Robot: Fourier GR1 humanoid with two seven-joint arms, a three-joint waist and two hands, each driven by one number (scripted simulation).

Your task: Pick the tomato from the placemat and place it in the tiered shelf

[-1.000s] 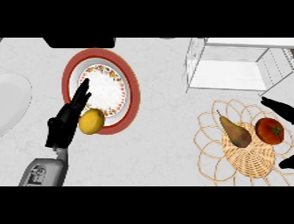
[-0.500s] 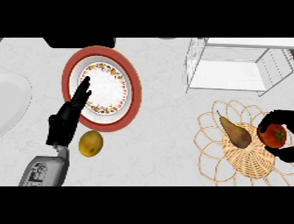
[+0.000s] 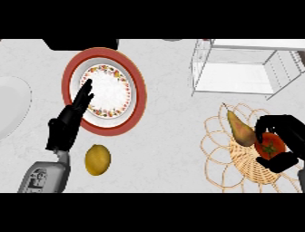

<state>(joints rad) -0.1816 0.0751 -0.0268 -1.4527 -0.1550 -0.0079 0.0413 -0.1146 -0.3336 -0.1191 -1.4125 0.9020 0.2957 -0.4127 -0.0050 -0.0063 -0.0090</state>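
A red tomato (image 3: 270,147) lies on the woven wicker placemat (image 3: 222,154) at the lower right, with a brown pear (image 3: 239,128) beside it. My right hand (image 3: 294,144) is curled round the tomato, fingers over its top and thumb under it. The wire tiered shelf (image 3: 249,68) with its white panels stands at the upper right, behind the placemat. My left hand (image 3: 68,124) is open at the left, its straight fingers reaching over the edge of the red-rimmed plate.
A red-rimmed patterned plate (image 3: 135,97) lies at the upper left of centre. A yellow lemon (image 3: 97,159) rests on the counter below it. A plain white plate (image 3: 1,111) is cut off by the left edge. A dark object (image 3: 81,44) sits at the back.
My right hand has come down and closed its fingers round the tomato. The lemon, earlier against my left hand, now lies free on the counter below the plate.
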